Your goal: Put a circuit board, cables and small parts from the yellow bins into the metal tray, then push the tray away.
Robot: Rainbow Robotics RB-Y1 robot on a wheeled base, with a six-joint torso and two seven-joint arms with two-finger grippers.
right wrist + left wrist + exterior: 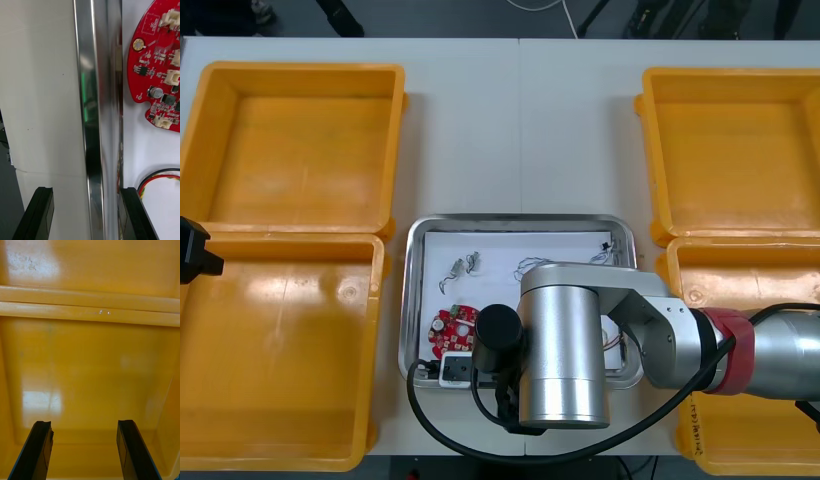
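Steel rim of the metal tray (90,112) sits right between the fingers of the right gripper (85,191). They're spread wide and pinching nothing: one finger is outside over the table (37,93), the other inside over the tray's white floor. Going by that, I'd say loading is done and we're on the last step, shoving the tray off.

The gripper is at the tray's 6 o'clock edge, a bit toward 7. The next move is probably to nip the rim or just lean on it, then drive straight toward 12 o'clock. It needs to stay square so the tray doesn't spin and clip the bins at 3 and 9.

Head count:
- Four yellow bins (300,68), two on the 9 o'clock side and two on the 3 o'clock side, all looking empty.
- One tray, dead centre.
- One circuit board (452,325) in the tray's 7 o'clock corner.
- Two cables as far as I can make out:
  - a red and yellow cable (159,175) right by the inner finger
  - a thin pale cable (532,266) around the tray's 12, with its black plug (610,246) in the 1 o'clock corner
- Small metal parts (462,264) at the tray's 11 o'clock. Looks like two, but they're tiny, so don't quote me.

The left gripper (84,423) hangs over the near bin at 8 o'clock, fingers apart, holding nothing.
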